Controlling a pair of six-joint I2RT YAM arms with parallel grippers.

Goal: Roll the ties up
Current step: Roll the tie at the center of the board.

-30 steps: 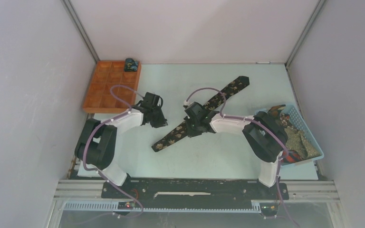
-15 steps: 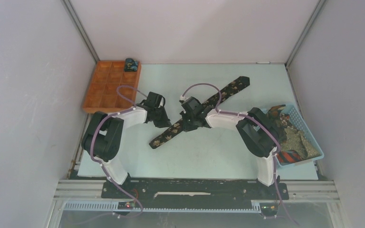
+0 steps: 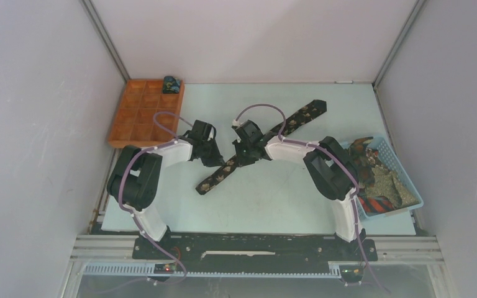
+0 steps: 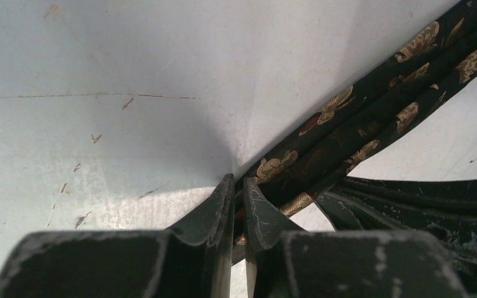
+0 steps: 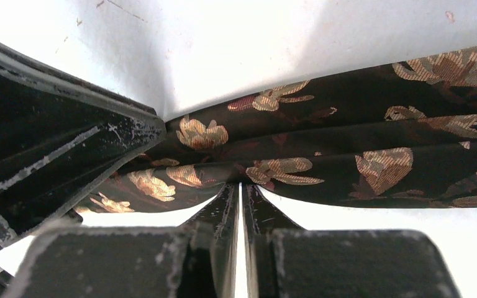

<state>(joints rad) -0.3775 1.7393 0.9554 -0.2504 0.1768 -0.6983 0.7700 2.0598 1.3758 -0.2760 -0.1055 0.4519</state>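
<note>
The black tie (image 3: 304, 115) lies diagonally, running near-left to far-right

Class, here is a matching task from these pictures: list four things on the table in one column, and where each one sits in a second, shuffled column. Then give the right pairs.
Column A
1. leaf-patterned tie
2. orange tray
3. blue basket
4. rolled bundle

Column B
a. at the right edge of the table
b. in the tray's far right corner compartment
c. at the far left corner of the table
d. stretched diagonally across the middle

Pairs: 1-d; 2-c; 3-a; 4-b
</note>
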